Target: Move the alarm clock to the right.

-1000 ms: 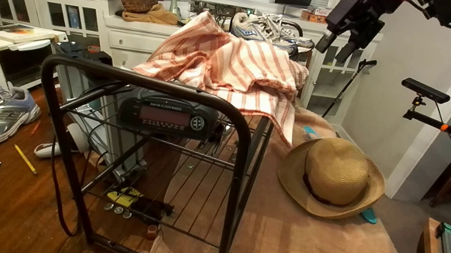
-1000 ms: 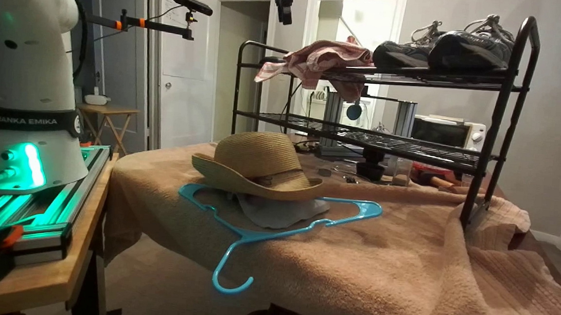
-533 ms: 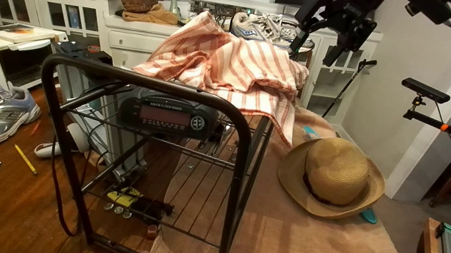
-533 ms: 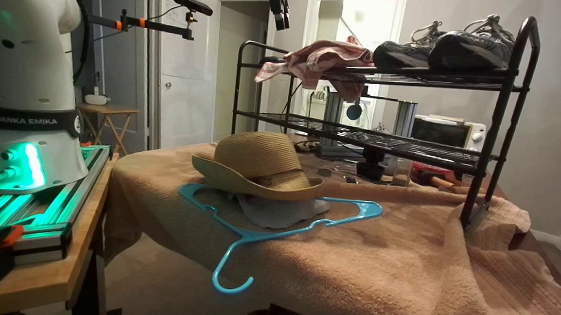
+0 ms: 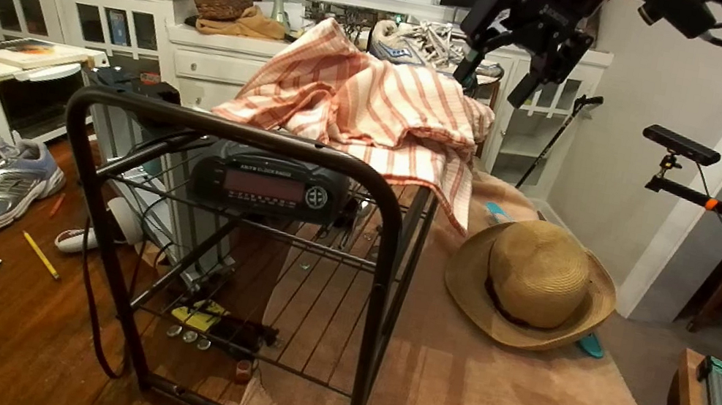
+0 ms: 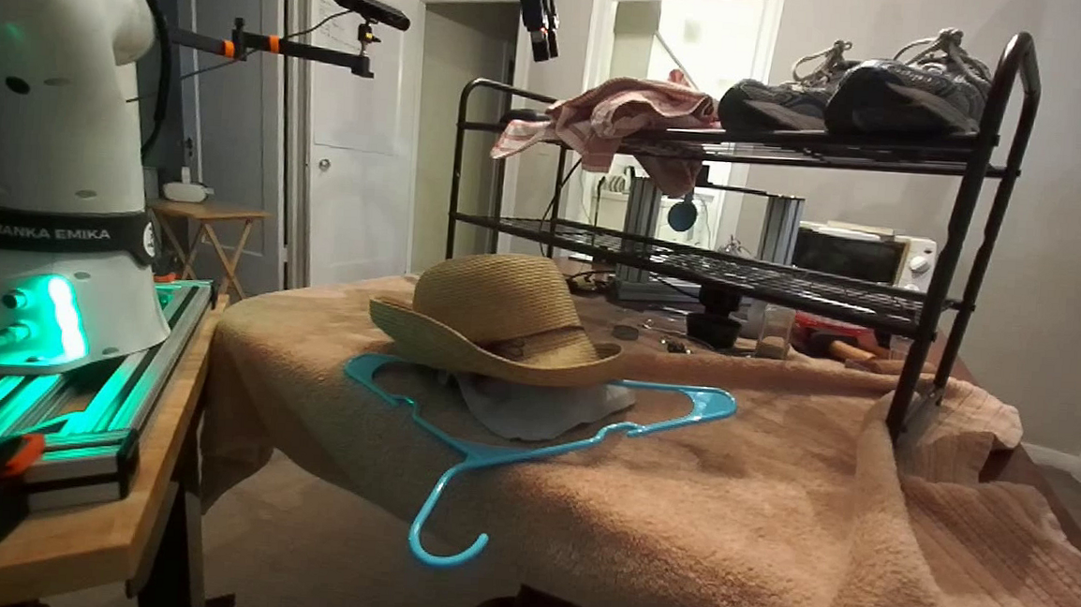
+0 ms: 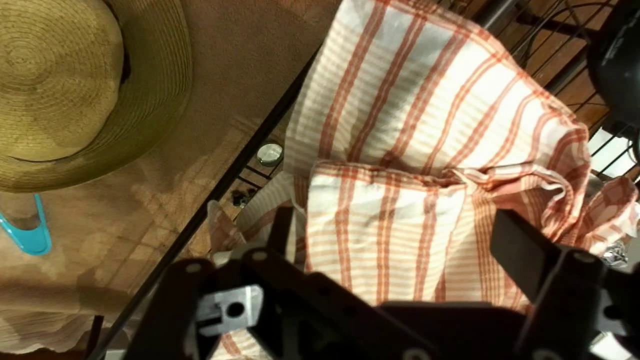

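"Where's the clock (image 5: 265,184)?"
"Up on the rack (image 5: 375,309), near the striped cloth (image 5: 378,105)."
"And the hand (image 5: 493,85)?"
"Spread (quite wide, really), hanging in the air above that cloth."

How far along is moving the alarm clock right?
Done: nothing evident; the alarm clock stands on the rack, apart from the fingers. In hand: no grip; the open fingers hang over the striped cloth. Remaining, probably: reach, grip and shift the clock right.
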Robot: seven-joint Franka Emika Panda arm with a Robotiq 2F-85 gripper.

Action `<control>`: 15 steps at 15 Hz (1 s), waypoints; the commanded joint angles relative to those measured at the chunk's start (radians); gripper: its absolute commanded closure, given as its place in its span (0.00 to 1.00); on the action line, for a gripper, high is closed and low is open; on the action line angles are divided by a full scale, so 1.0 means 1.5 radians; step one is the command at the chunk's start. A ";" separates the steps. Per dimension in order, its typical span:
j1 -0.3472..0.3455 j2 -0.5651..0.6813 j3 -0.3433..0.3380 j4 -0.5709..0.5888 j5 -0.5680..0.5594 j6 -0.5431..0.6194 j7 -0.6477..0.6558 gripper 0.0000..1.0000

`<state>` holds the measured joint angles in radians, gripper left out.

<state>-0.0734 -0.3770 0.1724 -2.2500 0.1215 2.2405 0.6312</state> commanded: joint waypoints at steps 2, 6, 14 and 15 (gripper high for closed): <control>0.014 0.020 0.005 0.008 -0.003 0.014 0.030 0.00; 0.019 0.072 0.062 0.051 -0.054 -0.009 0.157 0.00; 0.082 0.255 0.091 0.254 -0.196 -0.116 0.331 0.00; 0.093 0.277 0.085 0.281 -0.206 -0.132 0.337 0.00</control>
<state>0.0167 -0.0973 0.3227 -1.9867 -0.1286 2.1315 1.0847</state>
